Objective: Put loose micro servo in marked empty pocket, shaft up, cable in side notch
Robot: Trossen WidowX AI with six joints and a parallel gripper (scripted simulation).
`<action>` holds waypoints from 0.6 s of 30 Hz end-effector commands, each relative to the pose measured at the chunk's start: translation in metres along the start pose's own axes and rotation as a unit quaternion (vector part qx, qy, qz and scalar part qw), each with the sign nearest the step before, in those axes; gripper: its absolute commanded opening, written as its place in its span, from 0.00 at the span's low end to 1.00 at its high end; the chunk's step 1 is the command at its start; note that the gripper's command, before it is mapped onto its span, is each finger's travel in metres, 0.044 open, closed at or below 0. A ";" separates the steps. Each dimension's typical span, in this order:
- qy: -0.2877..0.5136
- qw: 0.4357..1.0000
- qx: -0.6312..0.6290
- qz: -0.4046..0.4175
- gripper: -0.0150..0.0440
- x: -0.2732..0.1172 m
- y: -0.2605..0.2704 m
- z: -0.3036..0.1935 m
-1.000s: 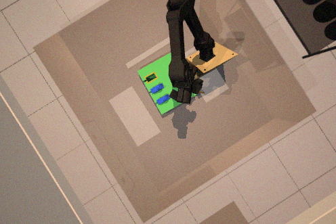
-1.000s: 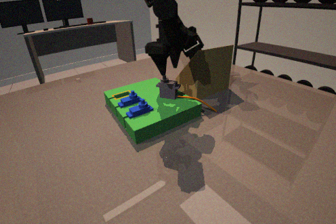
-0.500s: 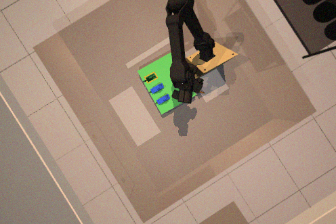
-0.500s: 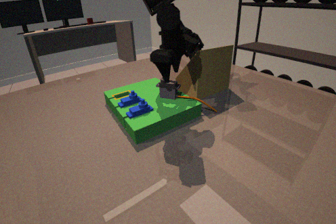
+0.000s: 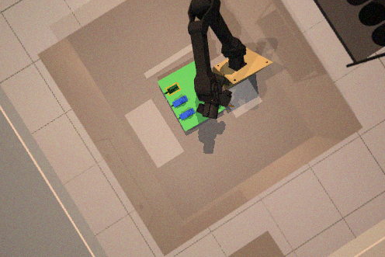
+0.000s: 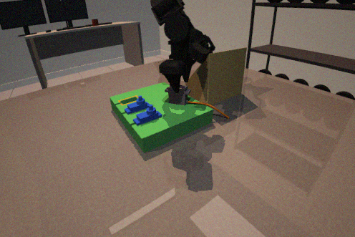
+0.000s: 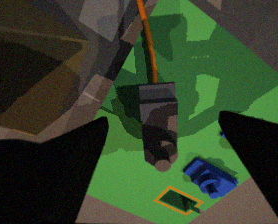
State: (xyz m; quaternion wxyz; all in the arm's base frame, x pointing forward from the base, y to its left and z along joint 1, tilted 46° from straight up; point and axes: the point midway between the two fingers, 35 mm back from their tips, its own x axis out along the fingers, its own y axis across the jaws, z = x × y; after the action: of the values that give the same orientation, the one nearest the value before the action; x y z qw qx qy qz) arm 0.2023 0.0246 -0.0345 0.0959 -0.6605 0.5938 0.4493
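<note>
The black parallel-jaw hand (image 7: pixel 162 137) is spread almost to its full width and holds nothing. Its two dark fingers flank the loose grey micro servo (image 7: pixel 159 120) in the wrist view, one on each side, neither touching the body.

The servo stands on the green rectangular deck (image 7: pixel 130 185), directly below the hand and centred between the fingers. Its output shaft points up toward the hand, and its orange cable (image 7: pixel 149 45) runs from the body off the deck's far edge. The fingers appear to straddle the body's shorter dimension; a straight descent should bring them alongside it.

Beyond the servo along the deck lie two seated blue servos (image 6: pixel 143 111). Beside these, at the end of the same row, is the orange-outlined empty pocket (image 7: pixel 177 200), with its side notch visible.

No brand, label or legible writing is visible on any part.
</note>
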 end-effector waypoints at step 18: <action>0.003 1.000 -0.006 0.005 0.44 0.011 0.002 0.001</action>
State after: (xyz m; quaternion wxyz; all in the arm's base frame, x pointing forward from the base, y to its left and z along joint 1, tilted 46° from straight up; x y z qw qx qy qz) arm 0.1991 0.0176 -0.0411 0.0917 -0.6588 0.5956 0.4504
